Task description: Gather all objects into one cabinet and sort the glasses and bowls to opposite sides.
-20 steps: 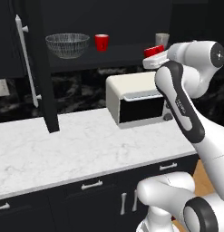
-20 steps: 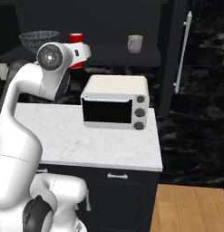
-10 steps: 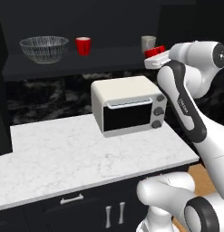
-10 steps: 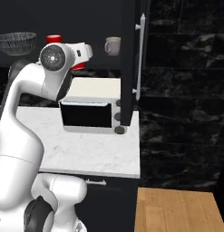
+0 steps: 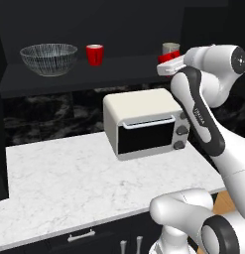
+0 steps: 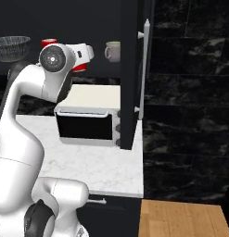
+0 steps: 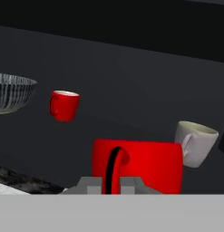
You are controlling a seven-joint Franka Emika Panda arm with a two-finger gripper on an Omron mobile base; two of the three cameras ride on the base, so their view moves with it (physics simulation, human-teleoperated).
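Since a second ago our base has driven sideways; our fingers (image 7: 114,185) still grip one red cup (image 7: 145,165), not yet shelved beside the grey-beige cup (image 7: 195,142).

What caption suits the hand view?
Gripper holding a red cup between the other red cup and the grey-beige cup.

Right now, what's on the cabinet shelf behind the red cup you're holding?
The grey-beige cup stands just behind the held red cup. Further along are another red cup and the bowl. Its base is in view.
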